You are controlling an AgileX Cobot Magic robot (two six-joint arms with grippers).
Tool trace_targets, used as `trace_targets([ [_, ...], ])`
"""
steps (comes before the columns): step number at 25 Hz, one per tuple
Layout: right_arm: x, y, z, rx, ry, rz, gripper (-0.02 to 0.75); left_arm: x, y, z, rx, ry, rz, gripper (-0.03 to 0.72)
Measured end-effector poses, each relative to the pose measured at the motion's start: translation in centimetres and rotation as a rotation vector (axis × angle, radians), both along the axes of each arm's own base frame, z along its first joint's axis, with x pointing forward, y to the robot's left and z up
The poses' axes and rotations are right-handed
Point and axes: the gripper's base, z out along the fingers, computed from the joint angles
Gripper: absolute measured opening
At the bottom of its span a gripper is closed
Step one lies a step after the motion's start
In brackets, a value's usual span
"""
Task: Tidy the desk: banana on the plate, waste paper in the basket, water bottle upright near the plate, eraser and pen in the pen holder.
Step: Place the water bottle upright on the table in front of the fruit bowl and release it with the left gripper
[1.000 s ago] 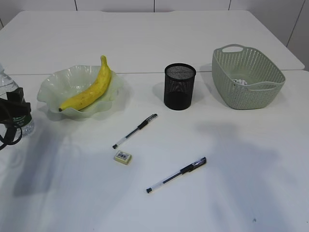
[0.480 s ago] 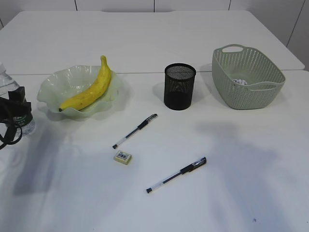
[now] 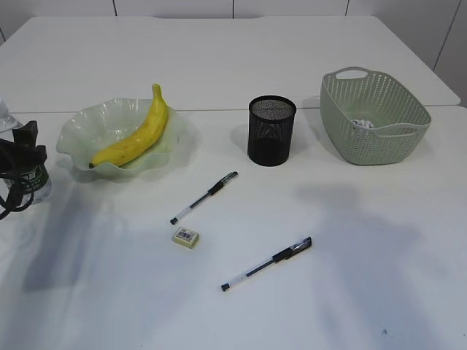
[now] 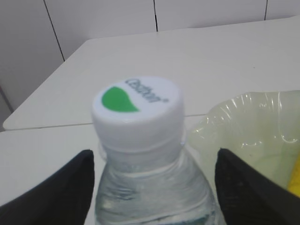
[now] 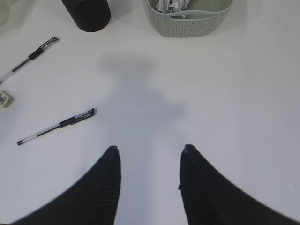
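The left gripper (image 4: 152,187) straddles the water bottle (image 4: 150,183), its 2 dark fingers (image 4: 61,194) standing clear of the clear plastic on either side, so the jaws are released and nothing is clamped. The bottle stands upright; its white cap (image 4: 137,110) carries a green leaf-shaped mark and a short word in small grey print that I cannot read for sure. In the exterior view this gripper (image 3: 18,157) sits at the far left edge of the table (image 3: 350,292), with black cables looping down beside it, and the bottle (image 3: 29,182) is just beside the pale green plate (image 3: 84,120). The banana (image 3: 135,135) lies across that plate.

The right gripper (image 5: 149,154) hangs above bare tabletop, its 2 black fingers (image 5: 105,187) parted with nothing between them, pointing toward the far side of the table.

Out from there, 1 pen (image 3: 266,264) lies on the open white surface in the foreground, the eraser (image 3: 185,237) with a small printed label too fine to read lies to its left, and a 2nd pen (image 3: 204,197) lies slantwise just beyond the eraser. The black mesh pen holder (image 3: 271,131) stands upright behind them, well apart from the green basket (image 3: 394,138) at the right, which holds crumpled waste paper (image 3: 363,124). A wide stretch of table lies open near the front edge
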Motion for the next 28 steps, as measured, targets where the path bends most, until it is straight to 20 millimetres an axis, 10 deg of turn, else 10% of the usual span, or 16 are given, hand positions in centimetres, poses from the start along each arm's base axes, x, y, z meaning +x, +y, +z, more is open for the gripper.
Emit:
trace_targets([
  [28, 0.0, 0.0, 0.0, 0.0, -0.002, 0.0, 0.314, 0.0, -0.2, 1.8, 0.007, -0.057, -0.028, 0.573],
])
